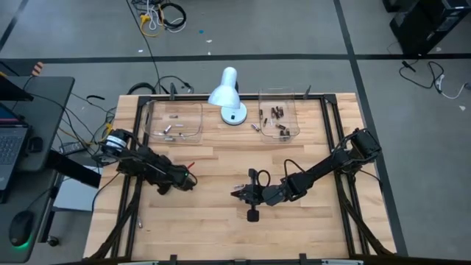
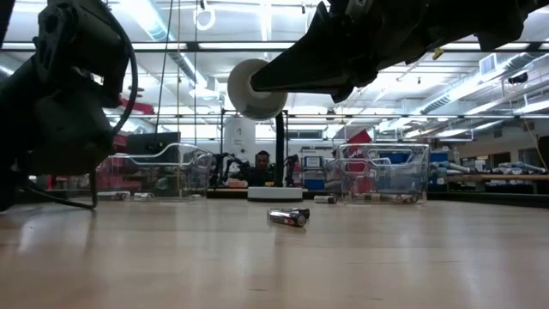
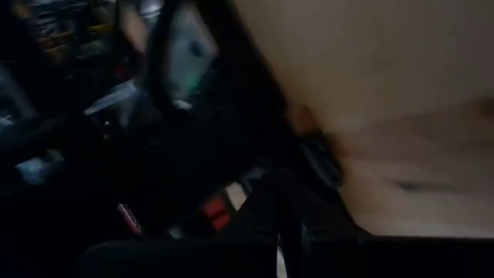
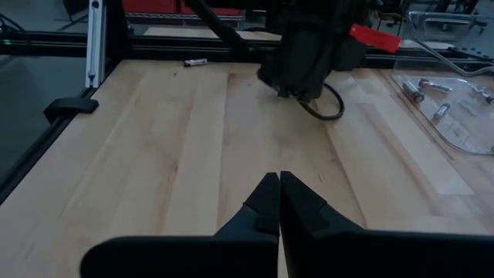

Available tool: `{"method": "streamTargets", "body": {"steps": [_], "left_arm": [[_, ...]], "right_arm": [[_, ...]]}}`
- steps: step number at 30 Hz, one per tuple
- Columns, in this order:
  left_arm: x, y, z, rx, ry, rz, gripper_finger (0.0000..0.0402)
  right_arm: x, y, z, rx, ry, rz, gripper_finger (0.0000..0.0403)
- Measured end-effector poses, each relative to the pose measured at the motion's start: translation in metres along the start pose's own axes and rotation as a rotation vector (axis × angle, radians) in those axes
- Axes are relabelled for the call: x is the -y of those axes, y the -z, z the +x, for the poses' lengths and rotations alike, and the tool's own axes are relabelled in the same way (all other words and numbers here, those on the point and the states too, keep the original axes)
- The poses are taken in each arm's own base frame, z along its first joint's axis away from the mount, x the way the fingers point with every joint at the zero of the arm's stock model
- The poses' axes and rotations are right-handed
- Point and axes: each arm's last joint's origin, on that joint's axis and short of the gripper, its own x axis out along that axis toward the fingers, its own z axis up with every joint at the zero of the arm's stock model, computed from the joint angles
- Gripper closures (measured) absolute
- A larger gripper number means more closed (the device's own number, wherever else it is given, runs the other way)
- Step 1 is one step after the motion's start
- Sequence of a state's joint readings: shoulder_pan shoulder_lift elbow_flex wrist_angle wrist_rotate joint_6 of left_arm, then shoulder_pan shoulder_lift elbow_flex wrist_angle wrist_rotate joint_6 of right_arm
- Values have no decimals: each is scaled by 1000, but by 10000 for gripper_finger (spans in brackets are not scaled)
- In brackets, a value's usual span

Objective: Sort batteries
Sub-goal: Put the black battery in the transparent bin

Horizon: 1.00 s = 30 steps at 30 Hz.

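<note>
1. Batteries (image 1: 278, 118) seen from the high view lie sorted in two clear trays at the far edge of the wooden desk (image 1: 221, 228). The right tray (image 1: 294, 99) holds a cluster of dark ones, mostly standing lengthwise toward the far edge; the left tray (image 1: 197, 110) holds a few pale ones lying at mixed angles. One stray battery (image 1: 255, 126) rests on the desk just beside the right tray's left wall. A white desk lamp (image 1: 227, 94) stands between the trays. The left gripper (image 1: 188, 180) sits near the desk's left side, the right gripper (image 1: 239, 194) near its middle; both sets of fingers are pressed together and hold nothing.

2. Low view, level with the desk: the stray battery (image 2: 288, 216) lies flat on its side, long axis running across the picture, in front of the lamp base (image 2: 274, 194). Behind it stand both trays, with small batteries on their floors. A person (image 2: 261, 168) sits in the room beyond.

3. Left wrist view: dark and blurred; a broad area of pale desk surface (image 3: 386, 77), the dark gripper fingers and small red and white things can be told.

4. Right wrist view: the right arm's fingers (image 4: 266, 202) meet tip to tip over bare wood. Farther off, the left arm's gripper (image 4: 305, 54) hangs over the desk. A lone battery (image 4: 195, 62) lies flat near the desk's edge. Pale batteries (image 4: 413, 92) lie in the clear tray at the side.
</note>
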State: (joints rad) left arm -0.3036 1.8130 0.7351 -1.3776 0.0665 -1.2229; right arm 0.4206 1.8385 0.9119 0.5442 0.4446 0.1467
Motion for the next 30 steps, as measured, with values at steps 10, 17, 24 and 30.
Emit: {"method": "streamTargets", "body": {"steps": [10,17,24,30], "left_arm": [[11,-4,1,55,132,204,401],[10,-8,7,44,145,269,401],[8,-13,10,-12,165,300,401],[4,-21,11,-103,214,330,401]], "right_arm": [[0,0,0,-1,0,-9,403],[0,0,0,-1,1,-8,403],[0,0,0,-1,1,-8,403],[0,0,0,-1,0,-8,403]]}}
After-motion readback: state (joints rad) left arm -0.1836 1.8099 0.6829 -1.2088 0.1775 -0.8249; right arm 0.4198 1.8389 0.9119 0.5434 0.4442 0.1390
